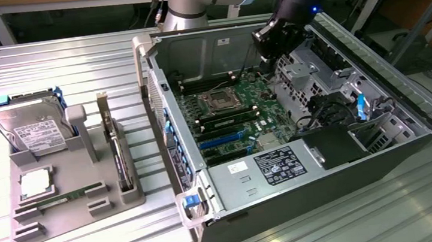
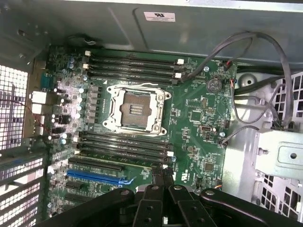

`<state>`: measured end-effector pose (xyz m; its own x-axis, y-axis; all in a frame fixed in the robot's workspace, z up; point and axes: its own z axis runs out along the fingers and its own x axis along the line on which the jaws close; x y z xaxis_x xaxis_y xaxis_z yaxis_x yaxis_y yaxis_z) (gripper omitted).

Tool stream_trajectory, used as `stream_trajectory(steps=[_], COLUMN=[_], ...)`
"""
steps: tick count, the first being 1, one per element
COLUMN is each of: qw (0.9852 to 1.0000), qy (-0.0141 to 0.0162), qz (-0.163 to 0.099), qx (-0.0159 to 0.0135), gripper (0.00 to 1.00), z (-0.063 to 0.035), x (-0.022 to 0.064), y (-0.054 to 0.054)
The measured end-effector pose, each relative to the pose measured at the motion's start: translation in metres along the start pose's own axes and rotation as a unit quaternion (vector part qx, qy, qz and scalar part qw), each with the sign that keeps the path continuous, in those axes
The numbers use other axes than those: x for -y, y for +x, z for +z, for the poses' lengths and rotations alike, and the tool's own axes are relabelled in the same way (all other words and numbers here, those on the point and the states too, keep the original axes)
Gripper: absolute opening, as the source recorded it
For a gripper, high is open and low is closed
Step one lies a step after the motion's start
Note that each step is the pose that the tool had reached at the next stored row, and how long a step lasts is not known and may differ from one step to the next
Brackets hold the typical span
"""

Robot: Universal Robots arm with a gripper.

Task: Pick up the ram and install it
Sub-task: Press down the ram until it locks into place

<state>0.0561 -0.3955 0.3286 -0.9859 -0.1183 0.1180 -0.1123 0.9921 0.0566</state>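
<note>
The ram (image 1: 52, 202) is a thin green stick lying in a front slot of the grey tray (image 1: 74, 223), at the exterior view's left. My gripper (image 1: 273, 52) hangs inside the open computer case (image 1: 285, 168), over the back of the motherboard (image 1: 239, 115) and far from the ram. In the wrist view the gripper (image 2: 163, 177) has its black fingers together, with nothing visible between them. Below it are the CPU socket (image 2: 135, 109) and long dark memory slots (image 2: 125, 144) on either side of it.
The tray also holds a silver hard drive (image 1: 36, 131), a square chip (image 1: 36, 182) and an upright expansion card (image 1: 114, 146). Cables (image 2: 265, 71) and a drive cage (image 1: 333, 93) crowd the case at the exterior view's right. The ribbed metal table (image 1: 371, 219) carries everything.
</note>
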Motion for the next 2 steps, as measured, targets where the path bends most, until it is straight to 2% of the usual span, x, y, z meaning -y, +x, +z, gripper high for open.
stream_trajectory(steps=[2], qw=[1.0000], qy=[0.0000], qz=[0.000], qx=[0.0000], gripper=[0.11], z=[0.0000], x=[0.0000], y=[0.0000])
